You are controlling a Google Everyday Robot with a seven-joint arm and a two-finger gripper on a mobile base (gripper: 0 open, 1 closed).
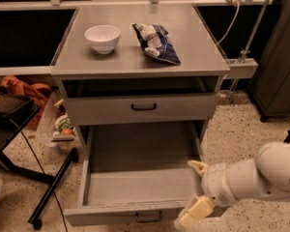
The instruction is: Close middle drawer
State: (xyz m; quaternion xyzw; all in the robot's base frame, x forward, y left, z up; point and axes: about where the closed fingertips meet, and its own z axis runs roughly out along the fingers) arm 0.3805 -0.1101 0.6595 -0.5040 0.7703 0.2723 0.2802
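The middle drawer (135, 190) is a grey metal tray pulled far out of the cabinet, and nothing shows inside it. Its low front panel (121, 215) with a small black loop handle (149, 217) is at the bottom edge of the camera view. My gripper (196, 190), on a white arm coming in from the right, is at the drawer's front right corner. Its cream fingers (194, 212) are spread apart and hold nothing. One fingertip is over the drawer's right wall, the other is by the front panel.
Above it, a drawer front with a black handle (144, 107) is nearly shut. On the cabinet top (203, 57) are a white bowl (102, 37) and a blue chip bag (155, 43). A black stand (50, 190) and clutter are on the floor at left.
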